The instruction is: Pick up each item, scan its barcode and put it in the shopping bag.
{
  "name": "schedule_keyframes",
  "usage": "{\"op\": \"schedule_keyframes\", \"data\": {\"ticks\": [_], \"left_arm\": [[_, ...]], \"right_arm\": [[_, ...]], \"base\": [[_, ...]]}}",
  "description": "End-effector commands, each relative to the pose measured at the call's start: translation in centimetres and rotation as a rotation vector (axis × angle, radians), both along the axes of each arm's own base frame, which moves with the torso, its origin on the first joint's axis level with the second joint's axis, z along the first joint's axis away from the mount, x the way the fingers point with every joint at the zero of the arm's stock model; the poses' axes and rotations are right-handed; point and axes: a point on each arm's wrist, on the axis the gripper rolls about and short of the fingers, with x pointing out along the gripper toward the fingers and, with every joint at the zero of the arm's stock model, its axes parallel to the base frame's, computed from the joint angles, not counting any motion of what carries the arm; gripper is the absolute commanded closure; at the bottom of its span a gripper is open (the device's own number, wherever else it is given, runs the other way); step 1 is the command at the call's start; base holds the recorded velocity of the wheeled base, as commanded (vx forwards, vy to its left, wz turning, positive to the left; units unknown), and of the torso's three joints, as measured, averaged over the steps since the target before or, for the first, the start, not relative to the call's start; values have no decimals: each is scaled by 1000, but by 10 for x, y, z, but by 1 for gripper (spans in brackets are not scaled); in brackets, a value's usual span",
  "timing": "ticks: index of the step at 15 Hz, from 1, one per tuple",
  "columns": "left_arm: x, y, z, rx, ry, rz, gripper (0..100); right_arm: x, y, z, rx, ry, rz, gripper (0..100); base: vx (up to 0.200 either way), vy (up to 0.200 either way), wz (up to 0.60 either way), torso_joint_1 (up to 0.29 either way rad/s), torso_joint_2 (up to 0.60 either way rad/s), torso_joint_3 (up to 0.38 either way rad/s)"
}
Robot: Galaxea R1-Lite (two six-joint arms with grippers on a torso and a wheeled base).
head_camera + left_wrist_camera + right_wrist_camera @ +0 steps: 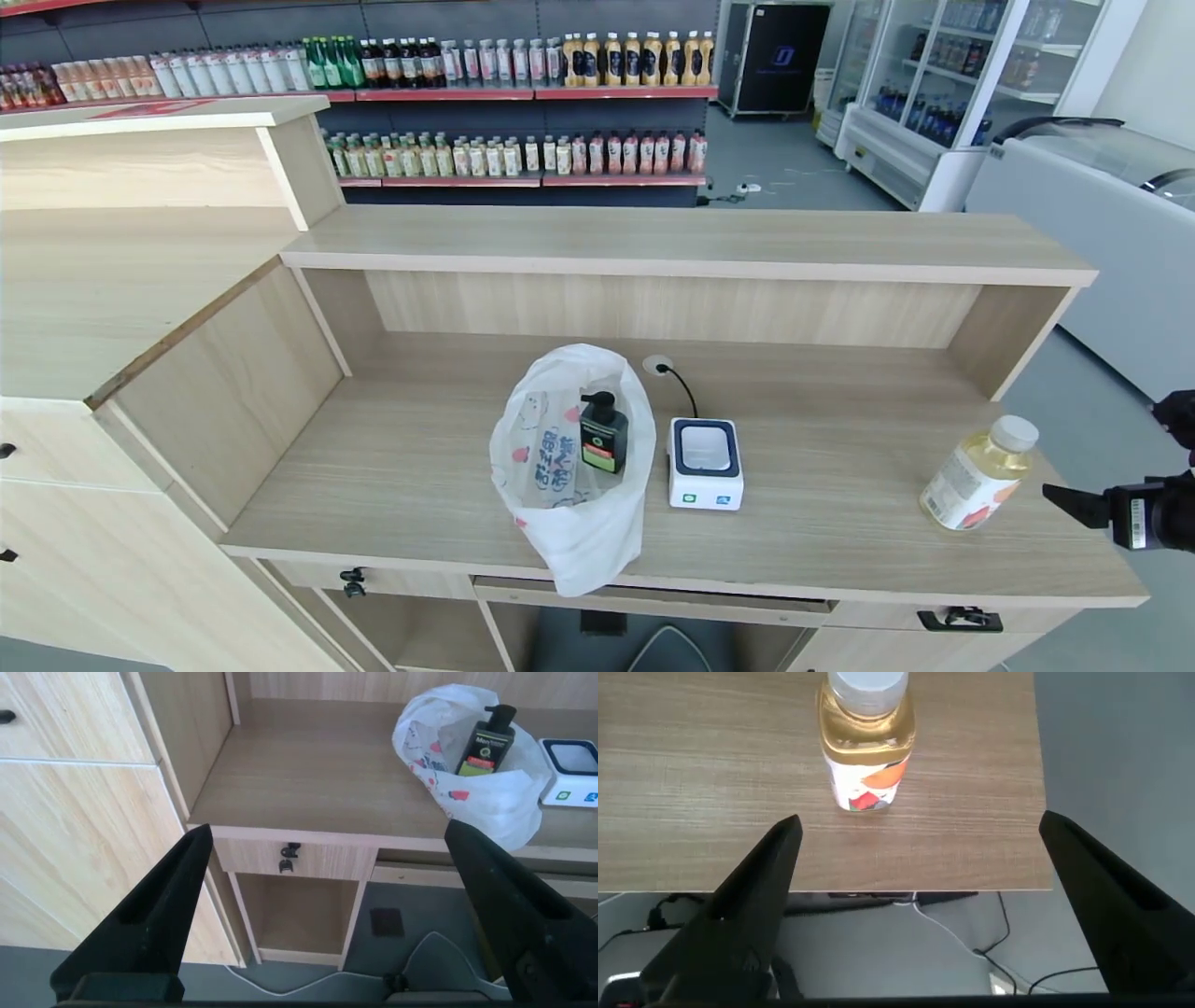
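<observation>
Pale yellow liquid fills the clear bottle point(978, 473) that stands upright, white cap on top, near the right front corner of the wooden surface point(840, 411). It is the only item left loose, well apart from the scanner point(706, 462) at the middle of the surface and from the white shopping bag point(560, 467) just to the scanner's left. A dark pump bottle point(603, 434) already sits upright inside the bag.

The coming move turns on how the bottle lies from the right gripper point(920, 826). That gripper hangs just off the right end of the surface, near the bottle but not touching it, and points in toward it. The bottle's long axis is vertical, so a level approach from the side would probably close the fingers across its round body. In the right wrist view the bottle stands ahead of the fingers, a little off the middle of the gap between them, so a small sideways correction looks needed before closing. The right arm is by far the nearer one.

The right gripper is spread wide and empty, the gap clearly broader than the bottle. The left gripper point(329, 831) is likewise spread wide with nothing in it. It hangs off the front left of the surface, higher than the top, facing a small drawer lock point(290, 856), with the bag off to its far side.
</observation>
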Motion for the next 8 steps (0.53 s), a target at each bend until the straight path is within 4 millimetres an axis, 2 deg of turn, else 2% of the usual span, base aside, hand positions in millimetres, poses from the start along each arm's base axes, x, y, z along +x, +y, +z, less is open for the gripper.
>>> {"op": "schedule_keyframes", "data": {"ticks": [1, 8], "left_arm": [[0, 0, 0, 0, -1, 0, 0], [0, 0, 0, 0, -1, 0, 0]], "right_arm": [[6, -8, -15, 21, 32, 2, 0], [25, -24, -42, 40, -3, 35, 0]], "base": [[0, 0, 0, 0, 0, 0], [0, 0, 0, 0, 0, 0]]}}
